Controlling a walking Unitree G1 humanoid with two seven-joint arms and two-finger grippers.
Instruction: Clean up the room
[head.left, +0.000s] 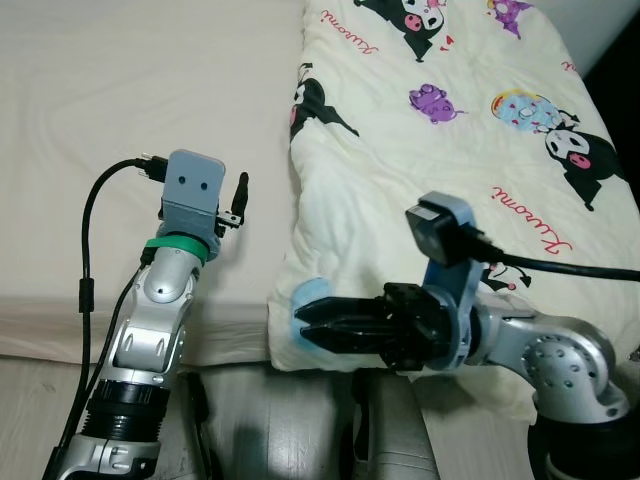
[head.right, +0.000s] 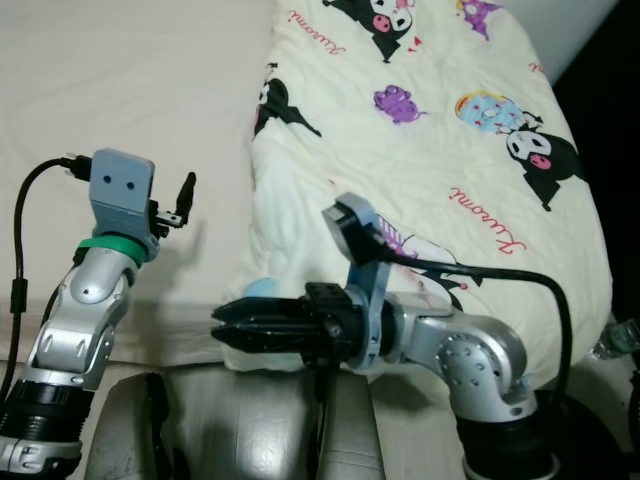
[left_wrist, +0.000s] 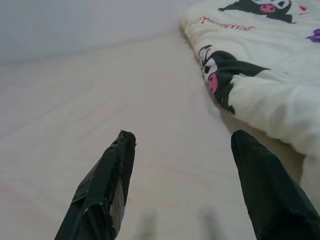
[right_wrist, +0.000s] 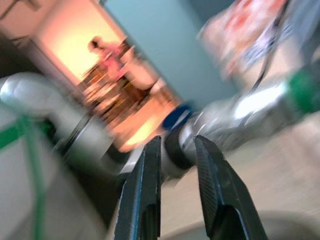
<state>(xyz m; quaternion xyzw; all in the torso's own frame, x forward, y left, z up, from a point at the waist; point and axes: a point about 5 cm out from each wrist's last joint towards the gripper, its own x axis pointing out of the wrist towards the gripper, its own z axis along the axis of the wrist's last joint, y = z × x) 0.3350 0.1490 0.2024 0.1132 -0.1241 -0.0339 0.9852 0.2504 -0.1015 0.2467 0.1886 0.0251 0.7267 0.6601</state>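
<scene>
A cream quilt (head.left: 450, 130) printed with black cartoon figures lies on the right half of the bed, its lower corner hanging over the front edge. My right gripper (head.left: 305, 325) points left just in front of that corner. Only a narrow gap separates its fingers (right_wrist: 145, 185), and no cloth is between them. My left gripper (head.left: 225, 205) is raised over the bare cream sheet (head.left: 120, 100), left of the quilt's edge. Its fingers (left_wrist: 107, 175) stand wide apart with nothing between them.
The mattress's front edge (head.left: 60, 330) runs across in front of me, with a strip of pale floor (head.left: 30, 400) below it. Black cables trail from both wrists. The right wrist view is blurred and takes in my left arm (right_wrist: 260, 105).
</scene>
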